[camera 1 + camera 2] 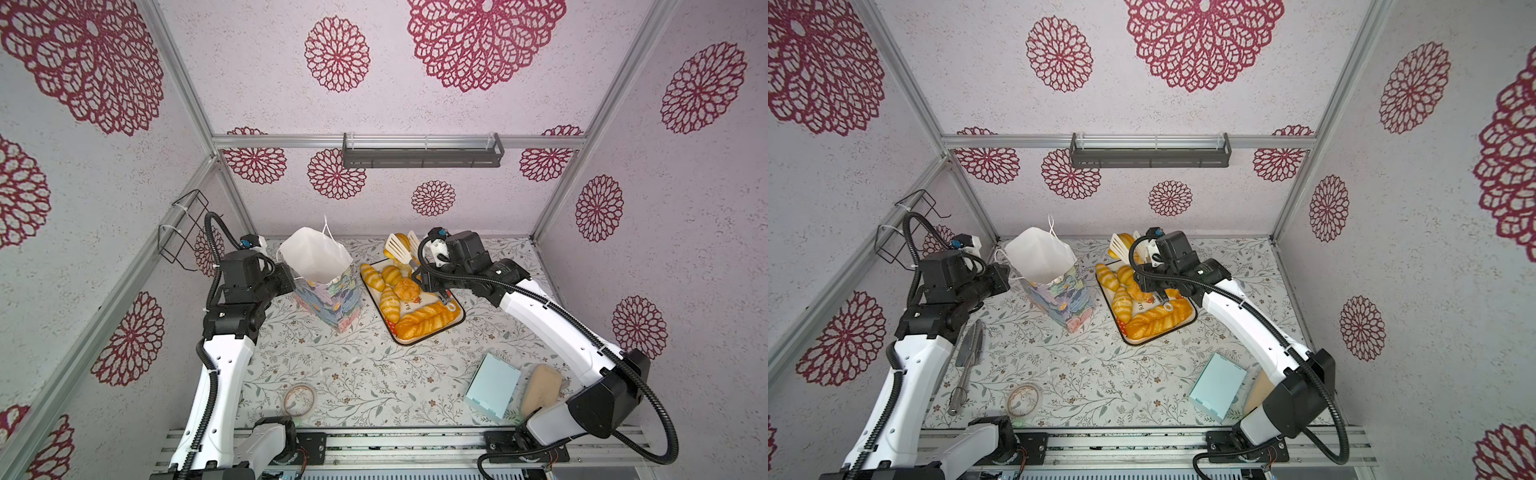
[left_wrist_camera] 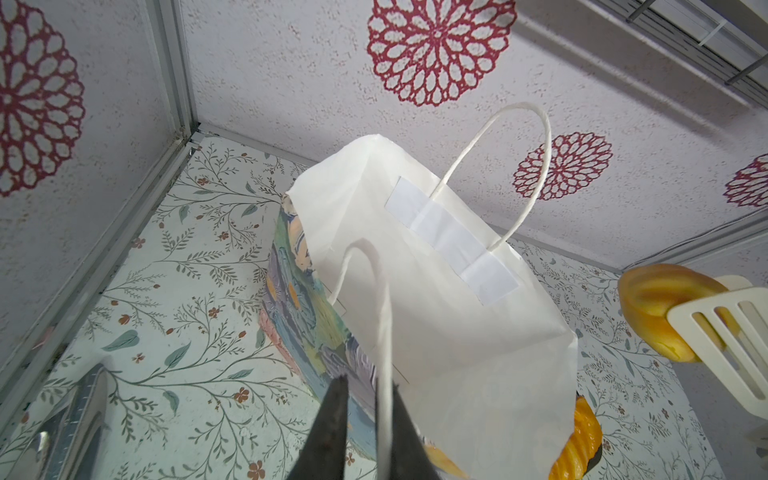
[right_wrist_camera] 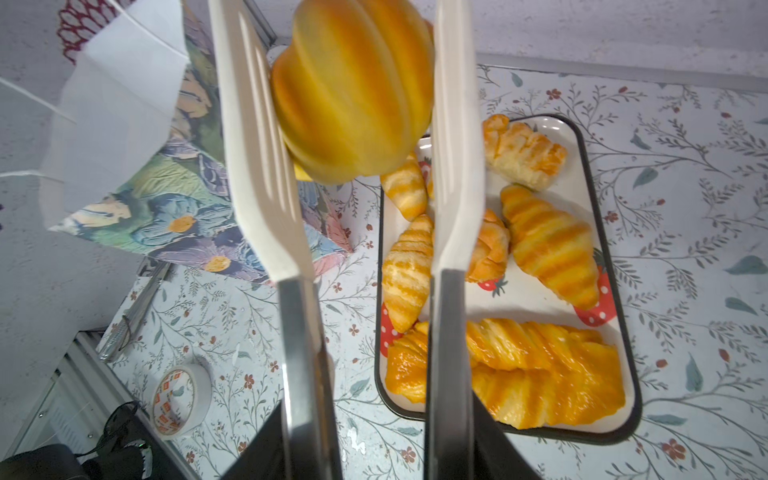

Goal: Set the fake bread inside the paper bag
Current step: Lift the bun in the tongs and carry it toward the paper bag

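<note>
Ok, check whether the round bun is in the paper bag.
No, white tongs hold the round bun outside the paper bag.

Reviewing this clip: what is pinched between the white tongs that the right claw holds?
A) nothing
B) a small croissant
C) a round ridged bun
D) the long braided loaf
C: in the right wrist view the tongs clamp a round ridged bun between their blades, while the croissants and braided loaf lie on the tray.
</note>
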Tool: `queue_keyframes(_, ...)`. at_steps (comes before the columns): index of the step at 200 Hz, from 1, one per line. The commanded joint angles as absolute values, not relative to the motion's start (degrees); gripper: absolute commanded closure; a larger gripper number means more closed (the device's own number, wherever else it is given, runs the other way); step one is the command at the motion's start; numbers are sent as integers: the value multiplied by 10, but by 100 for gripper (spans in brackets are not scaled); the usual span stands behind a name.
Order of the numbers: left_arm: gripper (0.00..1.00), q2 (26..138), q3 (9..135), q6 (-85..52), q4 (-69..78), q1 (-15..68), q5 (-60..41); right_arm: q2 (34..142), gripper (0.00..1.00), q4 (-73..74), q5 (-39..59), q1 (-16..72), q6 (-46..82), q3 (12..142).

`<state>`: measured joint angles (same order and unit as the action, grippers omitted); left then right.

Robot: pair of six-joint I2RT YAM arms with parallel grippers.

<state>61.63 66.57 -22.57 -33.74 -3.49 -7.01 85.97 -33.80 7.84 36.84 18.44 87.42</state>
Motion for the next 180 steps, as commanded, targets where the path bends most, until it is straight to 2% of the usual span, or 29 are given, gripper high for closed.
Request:
queue_keyframes(1,83,617,658,-227,-329,-39,-70,823,49,-276,93,383,174,897)
queue_keyframes(80,84,616,658,-229,-328,-39,-71,830,48,-224,113,443,148,906)
queue_keyframes(180,86,613,657,-228,-329,-39,-71,905,47,-225,117,492,131,978)
